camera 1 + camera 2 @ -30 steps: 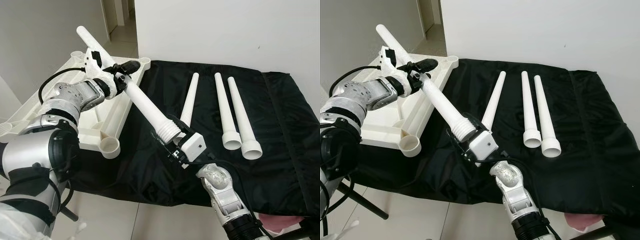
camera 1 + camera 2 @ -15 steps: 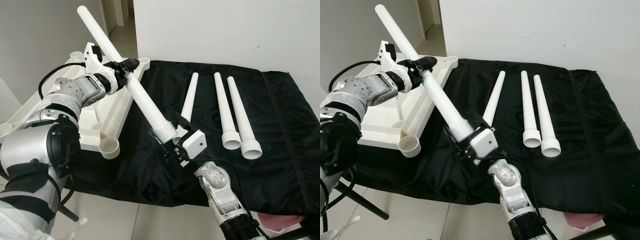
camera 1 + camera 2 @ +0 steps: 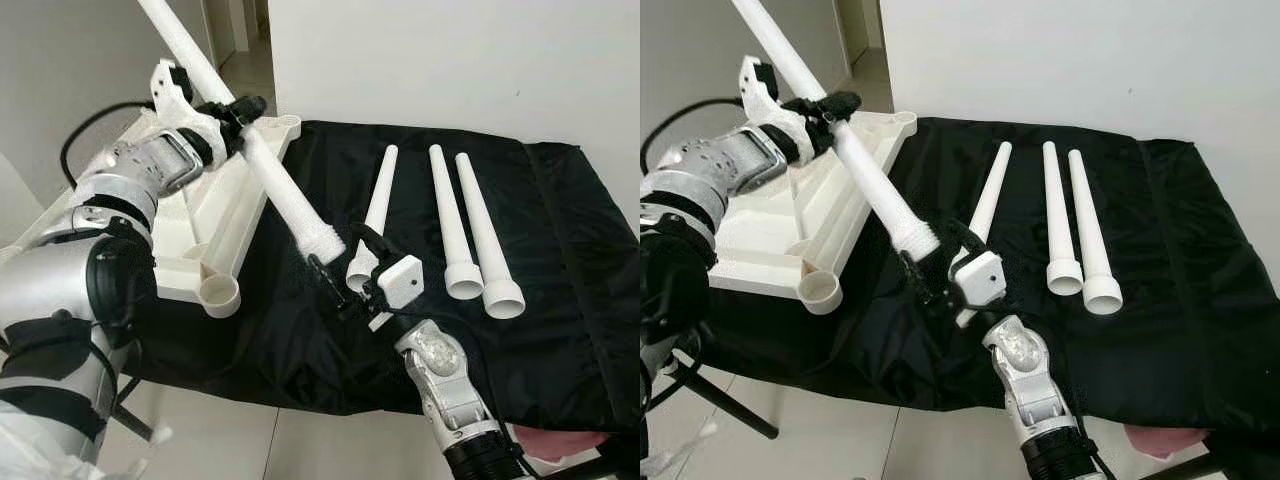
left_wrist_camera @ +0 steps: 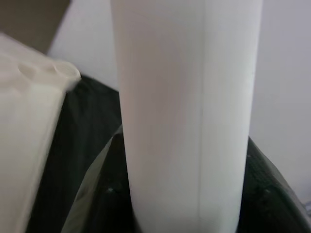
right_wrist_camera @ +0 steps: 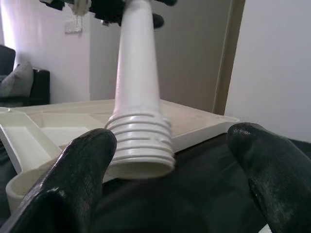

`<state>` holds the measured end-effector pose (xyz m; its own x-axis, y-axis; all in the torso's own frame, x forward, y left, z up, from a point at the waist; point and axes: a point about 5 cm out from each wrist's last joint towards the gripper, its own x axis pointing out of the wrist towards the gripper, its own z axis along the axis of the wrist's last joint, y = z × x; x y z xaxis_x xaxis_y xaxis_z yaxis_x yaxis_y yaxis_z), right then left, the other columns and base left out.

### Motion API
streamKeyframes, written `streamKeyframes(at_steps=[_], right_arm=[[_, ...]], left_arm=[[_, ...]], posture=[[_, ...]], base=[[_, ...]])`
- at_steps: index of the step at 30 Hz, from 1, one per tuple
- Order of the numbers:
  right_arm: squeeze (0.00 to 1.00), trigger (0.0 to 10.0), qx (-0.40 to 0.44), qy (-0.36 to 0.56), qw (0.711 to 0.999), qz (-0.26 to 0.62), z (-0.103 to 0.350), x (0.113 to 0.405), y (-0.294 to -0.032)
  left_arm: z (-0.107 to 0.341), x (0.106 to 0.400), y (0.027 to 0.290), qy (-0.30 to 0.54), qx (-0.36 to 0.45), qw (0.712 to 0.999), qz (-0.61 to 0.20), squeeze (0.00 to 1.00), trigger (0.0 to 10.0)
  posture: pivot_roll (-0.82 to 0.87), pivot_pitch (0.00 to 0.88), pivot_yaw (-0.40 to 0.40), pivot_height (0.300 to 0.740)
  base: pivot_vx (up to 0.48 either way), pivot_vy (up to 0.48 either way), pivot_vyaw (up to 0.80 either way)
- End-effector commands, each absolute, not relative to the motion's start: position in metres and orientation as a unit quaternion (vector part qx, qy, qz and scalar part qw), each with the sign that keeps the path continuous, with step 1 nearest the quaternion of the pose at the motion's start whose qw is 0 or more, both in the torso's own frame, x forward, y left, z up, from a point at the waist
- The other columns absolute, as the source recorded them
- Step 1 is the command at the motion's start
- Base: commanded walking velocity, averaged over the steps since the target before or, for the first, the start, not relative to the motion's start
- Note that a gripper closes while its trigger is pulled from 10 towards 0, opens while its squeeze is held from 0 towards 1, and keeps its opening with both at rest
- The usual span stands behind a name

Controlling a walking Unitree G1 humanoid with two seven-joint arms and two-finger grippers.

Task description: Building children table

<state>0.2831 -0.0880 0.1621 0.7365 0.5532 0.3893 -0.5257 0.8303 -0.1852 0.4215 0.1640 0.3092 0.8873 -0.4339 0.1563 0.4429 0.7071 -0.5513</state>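
My left gripper (image 3: 240,112) is shut on a white table leg (image 3: 285,195), which slants down from the upper left to its threaded end (image 3: 322,243). That leg (image 4: 184,121) stands close up in the left wrist view. My right gripper (image 3: 340,260) is open just below the threaded end, its fingers (image 5: 73,179) spread to either side of the leg (image 5: 138,97) without touching it. The white tabletop (image 3: 215,215) lies upside down at the left, with a round corner socket (image 3: 222,297) at its near corner.
Three more white legs (image 3: 378,195), (image 3: 447,215), (image 3: 485,230) lie side by side on the black cloth (image 3: 560,300), wide ends toward me. A white wall stands behind. The cloth's front edge drops to tiled floor. Something pink (image 3: 560,445) sits low at the right.
My left gripper has lifted the leg up and to the left, tilting it steeper. The right gripper has let go of the threaded end and opened.
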Motion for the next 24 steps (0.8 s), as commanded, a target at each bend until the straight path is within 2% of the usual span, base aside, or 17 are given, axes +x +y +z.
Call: streamKeyframes(at_steps=[1,12,16,20,21,24], right_arm=[[0.00,10.0,-0.023,-0.212,0.933,0.290,0.162,0.283,-0.090],[0.00,10.0,-0.032,-0.178,0.942,0.283,0.162,0.288,-0.095],[0.00,10.0,0.034,-0.162,0.945,0.282,0.169,0.290,-0.092],[0.00,10.0,0.040,-0.155,0.943,0.290,0.175,0.293,-0.090],[0.00,10.0,0.040,-0.143,0.946,0.289,0.179,0.296,-0.089],[0.00,10.0,0.039,-0.136,0.948,0.285,0.181,0.298,-0.089]], left_arm=[[0.321,0.421,0.167,-0.034,-0.272,0.933,-0.233,0.00,10.0],[0.337,0.421,0.162,-0.103,-0.188,0.954,-0.210,0.00,10.0],[0.340,0.418,0.146,-0.124,-0.139,0.949,-0.253,0.00,10.0],[0.337,0.416,0.134,-0.134,-0.126,0.944,-0.272,0.00,10.0],[0.334,0.413,0.122,-0.144,-0.102,0.941,-0.290,0.00,10.0],[0.332,0.411,0.117,-0.151,-0.088,0.938,-0.298,0.00,10.0]], posture=[[-0.07,0.004,0.086,0.740],[-0.06,0.012,0.078,0.740],[-0.05,0.014,0.077,0.740],[-0.05,0.016,0.074,0.740],[-0.05,0.018,0.074,0.740],[-0.05,0.021,0.072,0.740]], base=[[0.000,0.000,0.00],[0.000,0.000,0.00],[0.000,0.000,0.00],[0.000,0.000,0.00],[0.000,0.000,0.00],[0.000,0.000,0.00]])
